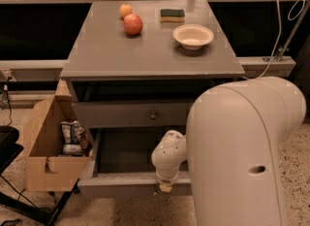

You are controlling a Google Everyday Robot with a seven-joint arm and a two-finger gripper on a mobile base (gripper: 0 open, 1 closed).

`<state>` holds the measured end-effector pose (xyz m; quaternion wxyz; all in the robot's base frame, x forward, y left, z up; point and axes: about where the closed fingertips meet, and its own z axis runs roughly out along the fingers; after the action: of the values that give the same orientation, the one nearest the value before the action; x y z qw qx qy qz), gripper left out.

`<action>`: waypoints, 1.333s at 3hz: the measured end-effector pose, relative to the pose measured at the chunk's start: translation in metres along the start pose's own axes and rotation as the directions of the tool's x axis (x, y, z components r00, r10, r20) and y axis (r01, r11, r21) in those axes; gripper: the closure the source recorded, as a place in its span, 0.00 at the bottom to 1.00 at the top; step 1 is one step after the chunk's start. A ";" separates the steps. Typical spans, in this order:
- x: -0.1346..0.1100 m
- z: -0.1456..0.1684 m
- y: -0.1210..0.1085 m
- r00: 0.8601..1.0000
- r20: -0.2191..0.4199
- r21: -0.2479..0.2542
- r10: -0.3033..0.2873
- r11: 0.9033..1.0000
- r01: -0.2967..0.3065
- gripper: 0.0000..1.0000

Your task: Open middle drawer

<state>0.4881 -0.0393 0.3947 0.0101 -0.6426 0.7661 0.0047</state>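
Tool (164,187): low at the front of the bench (121,55), touching the middle of the pulled-out drawer's front panel.
Tool state: partly open; cannot tell whether it is gripping anything; it is seen from above and its own wrist hides it.
Arm (242,152): one, white and bulky, filling the lower right and reaching down and left to the tool.
Middle drawer (121,187): one, grey, standing out from the bench towards the camera, below the upper drawer.
Long axis: the front panel runs left to right, parallel to the bench's front edge; the open top faces up and the inside is dark.
Upper drawer (111,115): one, shut, with one small round knob (154,115) at its centre.
Fruit on bench: two, a red apple (132,24) and an orange (126,10) just behind it.
Sponge (172,14): one, green and yellow, at the back.
Bowl (193,36): one, pale, in front of the sponge.
Cardboard box (41,171): one, on the floor to the left of the drawers, holding some packets (72,135).
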 end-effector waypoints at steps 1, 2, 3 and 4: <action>0.000 0.000 0.000 1.000 0.000 0.000 0.000 1.000 0.000 0.60; 0.000 0.000 0.000 1.000 0.000 0.000 0.000 1.000 0.000 0.37; 0.001 0.001 0.001 1.000 -0.001 -0.002 0.000 1.000 0.000 0.13; 0.001 0.002 0.002 1.000 -0.002 -0.004 0.000 1.000 0.000 0.00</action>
<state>0.4863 -0.0400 0.3930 0.0079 -0.6428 0.7660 0.0055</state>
